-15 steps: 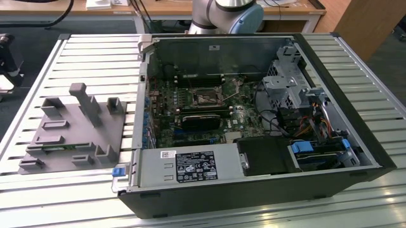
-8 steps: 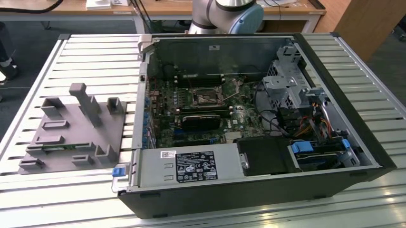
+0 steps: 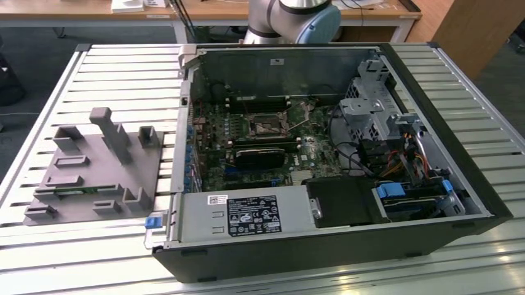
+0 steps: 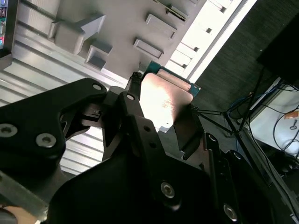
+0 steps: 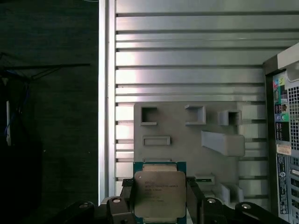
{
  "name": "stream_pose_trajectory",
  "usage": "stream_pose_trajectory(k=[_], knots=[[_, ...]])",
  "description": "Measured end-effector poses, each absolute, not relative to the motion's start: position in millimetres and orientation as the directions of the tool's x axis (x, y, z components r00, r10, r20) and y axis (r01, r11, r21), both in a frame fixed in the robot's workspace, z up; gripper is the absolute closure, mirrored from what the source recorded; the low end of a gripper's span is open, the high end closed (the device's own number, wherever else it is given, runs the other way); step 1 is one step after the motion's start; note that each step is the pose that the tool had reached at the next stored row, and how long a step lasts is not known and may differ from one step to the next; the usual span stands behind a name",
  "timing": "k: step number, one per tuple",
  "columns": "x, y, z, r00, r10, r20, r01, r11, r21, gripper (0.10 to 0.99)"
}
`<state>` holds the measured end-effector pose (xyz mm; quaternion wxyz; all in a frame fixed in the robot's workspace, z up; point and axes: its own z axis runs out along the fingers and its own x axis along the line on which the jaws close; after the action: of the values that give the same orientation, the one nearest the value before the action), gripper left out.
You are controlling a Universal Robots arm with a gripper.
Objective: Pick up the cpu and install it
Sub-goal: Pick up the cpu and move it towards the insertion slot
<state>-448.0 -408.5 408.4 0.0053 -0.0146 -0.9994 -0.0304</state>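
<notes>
Tool [image 5: 160, 201] grips the chip [image 5: 160, 189] by opposite edges over the gray tray [image 5: 177, 151], nine o'clock of the computer case [image 3: 328, 255]; I'd hold it level, squeeze lightly.

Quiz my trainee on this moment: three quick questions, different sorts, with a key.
1. True or false: the gripper is shut on the cpu.
2. In the exterior view, the gray fixture plate lies on which side of the computer case? A. left B. right C. inside it
3. Fill in: in the first wrist view, the cpu hangs over the gray ___.
Key: 1 true; 2 A; 3 fixture plate.
</notes>
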Motion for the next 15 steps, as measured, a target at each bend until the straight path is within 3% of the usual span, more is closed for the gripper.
stream_pose_trajectory(k=[15], knots=[[-405.2, -408.5, 414.0, -1.000, 0.029, 0.012, 0.029, 0.997, 0.067, 0.553]])
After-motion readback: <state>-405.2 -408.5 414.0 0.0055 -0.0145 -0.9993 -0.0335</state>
